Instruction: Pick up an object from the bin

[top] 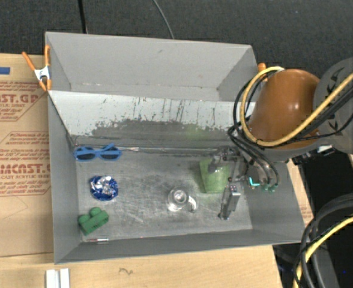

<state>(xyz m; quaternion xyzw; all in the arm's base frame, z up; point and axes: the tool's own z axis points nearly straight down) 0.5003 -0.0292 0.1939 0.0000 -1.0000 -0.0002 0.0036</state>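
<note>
**Though no grasp can be made out, a pale green piece lies just beside the gripper**

Because the arm enters from the view's right, the things farthest from the gripper (227, 201) come first. A pair of blue sunglasses (97, 153) lies at the foot of the bin's (146, 71) far wall. Towards the near wall from it lie a crumpled blue foil ball (104, 187) and then a green block (93, 219). All three are well apart from the gripper.

Near the gripper on that same side sits a small clear, shiny thing (179, 200), perhaps a little cup, apart from it on the bin floor.

Closest is a pale green see-through piece (212, 176), just beside the gripper and a little towards the far wall. Whether the two touch I cannot tell.

By its look, this piece is thin plastic: light, smooth and likely to give under a squeeze rather than break. A hold on a broad face would probably slide off. Taking it across its narrow middle or over an edge seems the safer choice, with a gentle closing force.

Under the arm's orange cover (284, 104), the gripper hangs low, close to the bin floor. Whether it is released or clenched cannot be told from this view, and I cannot say that it holds anything.
</note>
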